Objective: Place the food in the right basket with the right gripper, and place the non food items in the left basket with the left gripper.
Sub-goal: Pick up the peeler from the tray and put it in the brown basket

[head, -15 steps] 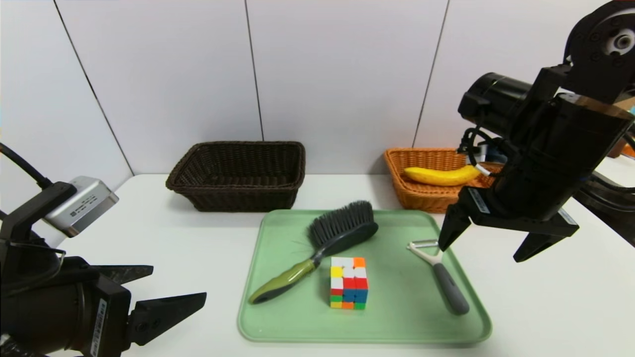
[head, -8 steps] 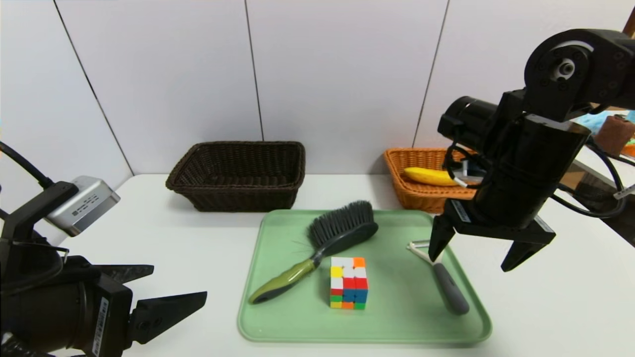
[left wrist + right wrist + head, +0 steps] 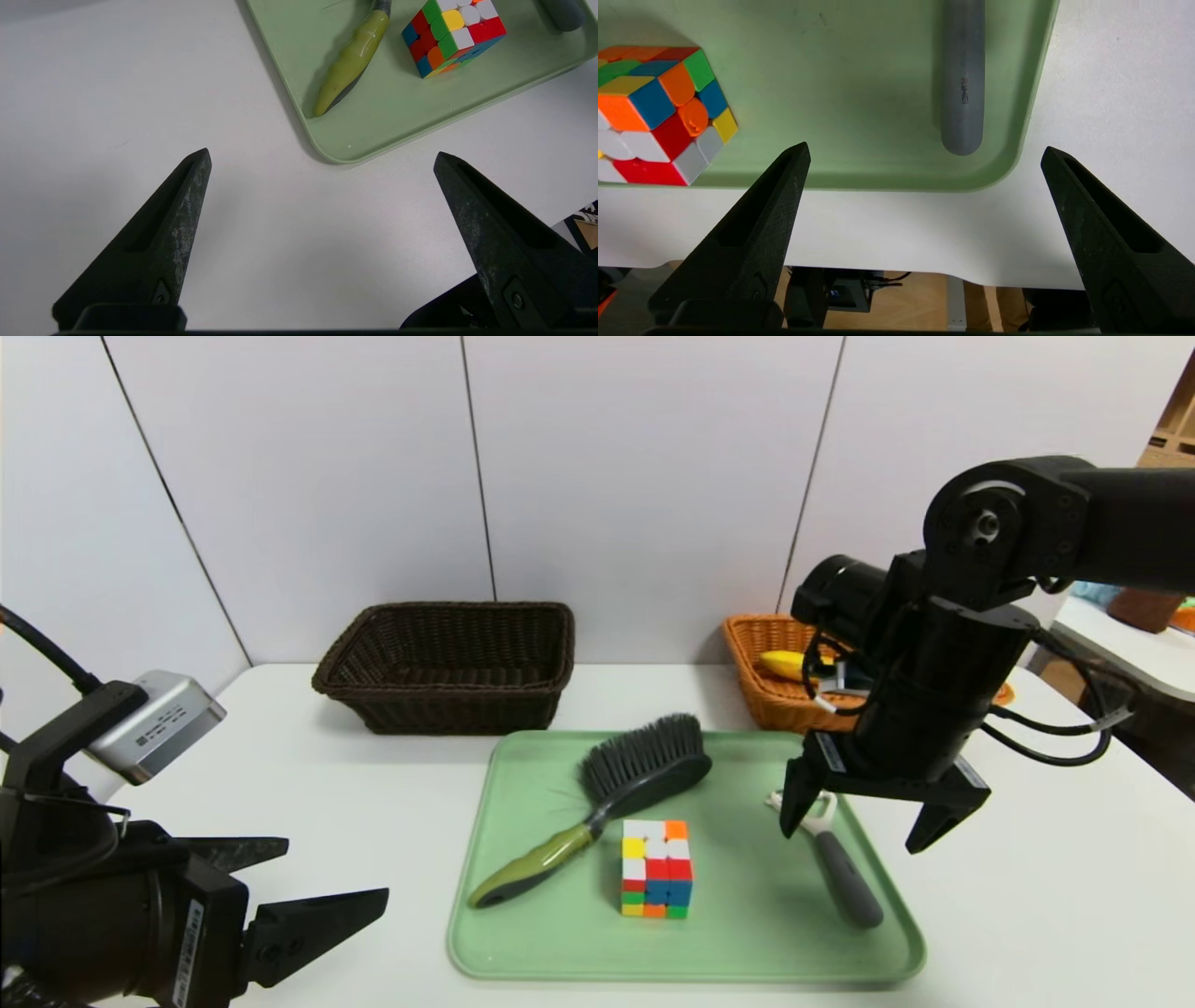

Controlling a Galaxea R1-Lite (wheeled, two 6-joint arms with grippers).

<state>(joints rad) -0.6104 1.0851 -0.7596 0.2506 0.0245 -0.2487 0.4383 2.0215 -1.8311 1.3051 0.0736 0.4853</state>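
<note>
The yellow banana (image 3: 782, 663) lies in the orange basket (image 3: 754, 649) at the back right, mostly hidden behind my right arm. My right gripper (image 3: 854, 835) hangs open and empty above the tray's right side, over the grey-handled peeler (image 3: 845, 877) (image 3: 964, 79). The brush (image 3: 616, 793) and the puzzle cube (image 3: 656, 868) rest on the tray too. The dark brown basket (image 3: 448, 663) stands empty at the back left. My left gripper (image 3: 336, 870) (image 3: 322, 154) is open over the bare table near the tray's front left corner, holding nothing.
A pale green tray (image 3: 560, 933) (image 3: 397, 112) (image 3: 859, 116) holds the loose items at the table's centre. In the right wrist view the table's front edge (image 3: 896, 268) shows with the floor below. A white wall stands close behind both baskets.
My right arm has moved lower over the tray's right side above the peeler. The banana stays in the basket. The left arm has not moved.
</note>
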